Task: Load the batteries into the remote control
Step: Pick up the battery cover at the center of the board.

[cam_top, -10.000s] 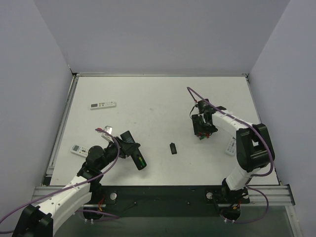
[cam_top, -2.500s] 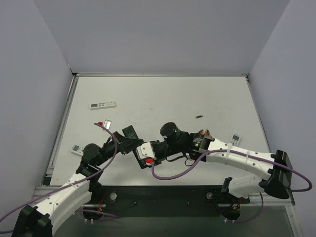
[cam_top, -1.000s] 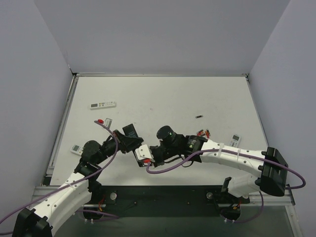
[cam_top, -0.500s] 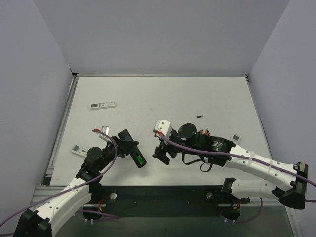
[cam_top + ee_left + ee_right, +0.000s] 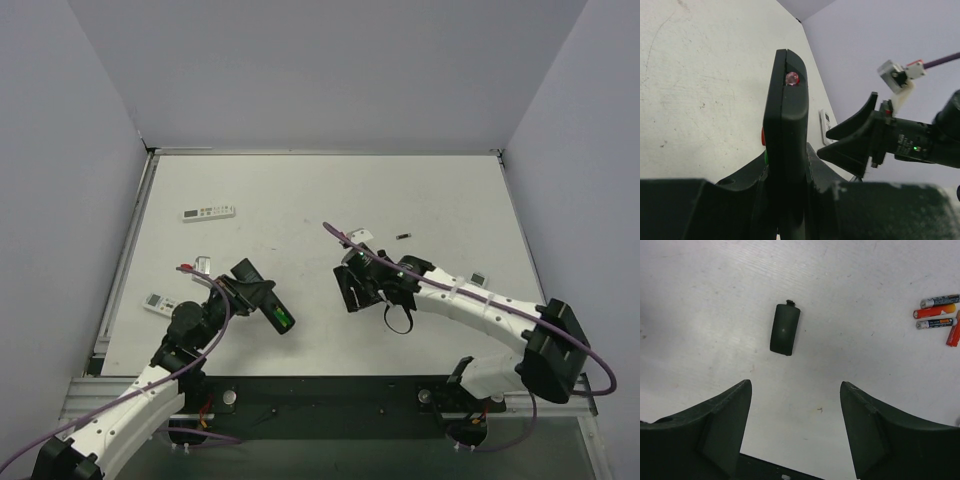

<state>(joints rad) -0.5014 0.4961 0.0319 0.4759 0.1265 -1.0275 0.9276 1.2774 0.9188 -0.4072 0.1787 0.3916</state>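
White little remote (image 5: 158,303) sits way over at the left edge of the table (image 5: 300,190), with a long white remote (image 5: 208,212) further back. Next over, the left gripper (image 5: 248,292) is clamped tight on the remote control (image 5: 272,312), the slim black one, holding it up off the tabletop with a bit of green showing at its near end. Then the right gripper (image 5: 795,430) hangs mid-table, fingers wide apart and nothing in them, with a dark battery cover (image 5: 785,329) lying flat just ahead. The batteries (image 5: 937,312) lie loose in a cluster at the right edge of its wrist view. Another small white remote (image 5: 478,278) sits near the table's right side.
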